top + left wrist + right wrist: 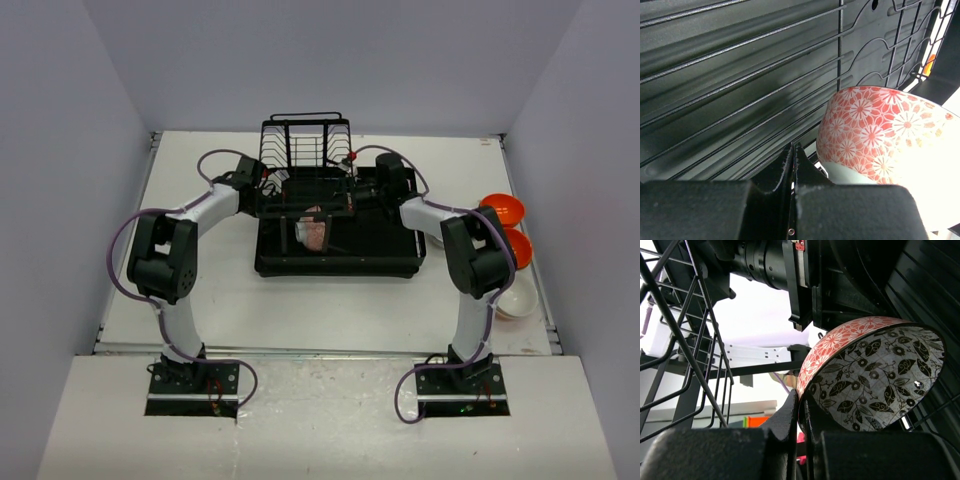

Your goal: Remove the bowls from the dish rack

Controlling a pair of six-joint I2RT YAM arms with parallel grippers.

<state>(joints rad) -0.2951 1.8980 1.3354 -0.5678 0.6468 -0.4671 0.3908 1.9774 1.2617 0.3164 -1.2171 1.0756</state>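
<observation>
A bowl (pixel 315 233) with a pink flower pattern outside (pixel 875 130) and black leaves on white inside (pixel 875 380) stands on edge in the black dish rack (pixel 340 255). My right gripper (pixel 802 405) is shut on its rim, one finger outside and one inside. From the left, my left gripper (pixel 792 150) sits low over the rack's wires (pixel 740 75), shut and holding nothing, just left of the bowl's outer wall. In the top view both grippers, left (pixel 275 200) and right (pixel 345 205), meet over the rack's middle.
Two orange bowls (pixel 503 210) (pixel 515 246) and a white bowl (pixel 517 298) sit on the table at the right edge. The rack's upright wire section (pixel 305 140) rises at its far end. My left arm's wrist (pixel 770 265) hangs close beside the held bowl.
</observation>
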